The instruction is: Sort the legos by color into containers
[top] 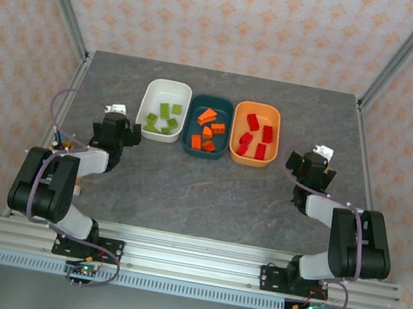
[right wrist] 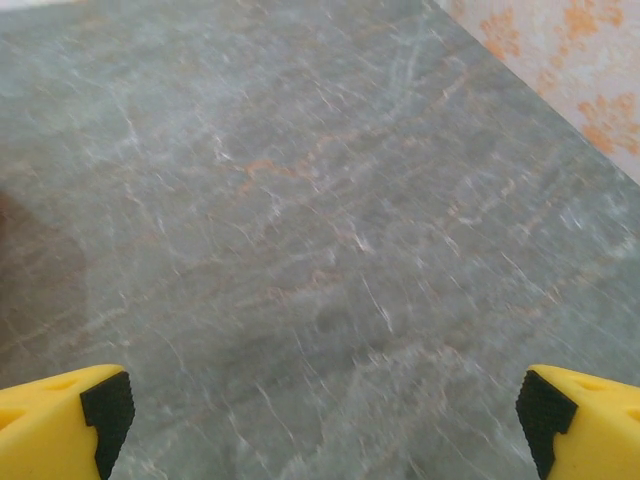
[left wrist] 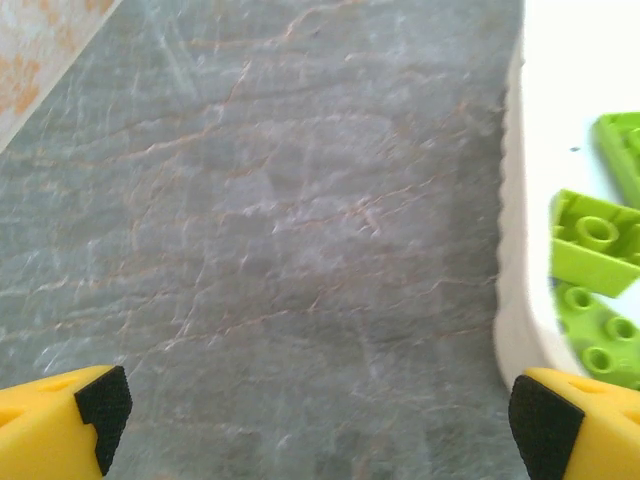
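Legos [left wrist: 597, 240], studded plastic, in rounded shallow tubs [top: 166, 91]

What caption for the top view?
Lime green plastic bricks in white plastic tub, orange bricks in teal tub, red bricks in orange tub.

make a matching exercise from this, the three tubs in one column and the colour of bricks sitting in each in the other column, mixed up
Column one
1. white tub
2. dark teal tub
3. orange tub

Column two
A. red bricks
B. lime green bricks
C. orange bricks

Right pairs: 1-B, 2-C, 3-A
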`<state>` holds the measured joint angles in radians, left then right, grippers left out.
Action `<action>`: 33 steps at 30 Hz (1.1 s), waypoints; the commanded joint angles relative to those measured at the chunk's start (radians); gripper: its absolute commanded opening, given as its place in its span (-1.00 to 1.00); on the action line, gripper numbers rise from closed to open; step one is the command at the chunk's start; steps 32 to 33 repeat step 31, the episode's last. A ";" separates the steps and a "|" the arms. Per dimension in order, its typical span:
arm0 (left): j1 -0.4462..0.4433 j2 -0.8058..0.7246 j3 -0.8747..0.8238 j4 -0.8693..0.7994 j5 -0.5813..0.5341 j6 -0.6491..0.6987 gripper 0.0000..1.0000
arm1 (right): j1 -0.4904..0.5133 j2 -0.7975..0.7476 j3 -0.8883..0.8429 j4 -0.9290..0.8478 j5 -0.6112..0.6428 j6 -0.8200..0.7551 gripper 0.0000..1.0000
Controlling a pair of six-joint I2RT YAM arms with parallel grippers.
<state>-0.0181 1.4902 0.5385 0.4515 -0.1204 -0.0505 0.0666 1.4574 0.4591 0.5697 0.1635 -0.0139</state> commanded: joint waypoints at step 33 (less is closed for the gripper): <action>-0.029 0.007 -0.121 0.309 -0.027 0.044 1.00 | -0.027 0.064 -0.043 0.209 -0.083 -0.029 0.99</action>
